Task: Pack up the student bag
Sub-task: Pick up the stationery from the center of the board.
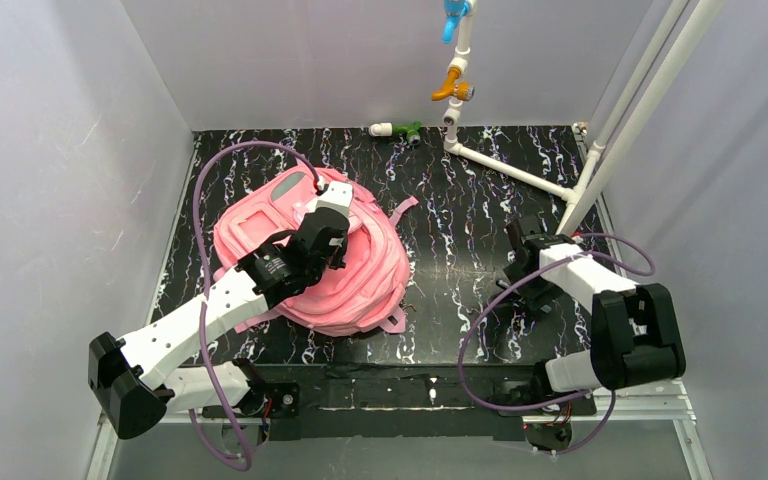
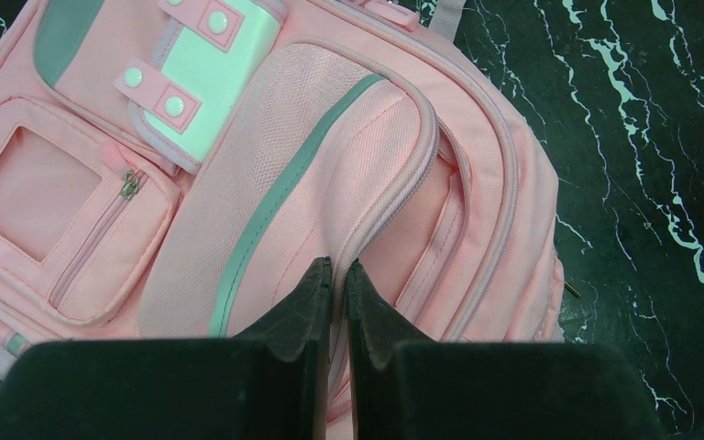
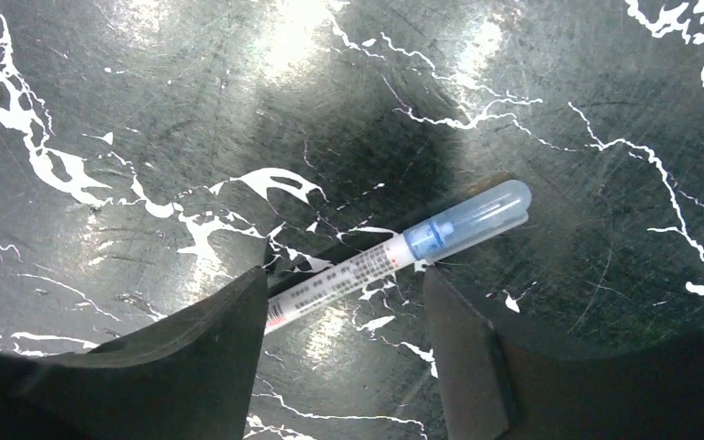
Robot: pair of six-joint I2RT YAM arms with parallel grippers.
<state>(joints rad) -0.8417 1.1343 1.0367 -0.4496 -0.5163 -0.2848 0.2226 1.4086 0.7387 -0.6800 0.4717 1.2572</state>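
One soft pink student bag (image 1: pixel 370 275), grey-striped.

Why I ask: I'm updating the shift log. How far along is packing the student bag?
Done: nothing visibly packed; the front pocket on the student bag is unzipped. In hand: the left pincer is shut on its zip seam; the right pincer stands open astride a blue-capped pen lying on the table. Left: grasp the pen, put it in.

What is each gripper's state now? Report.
Left gripper: shut, tips at the student bag by its zip seam.
Right gripper: open, astride a pen, not gripping it.
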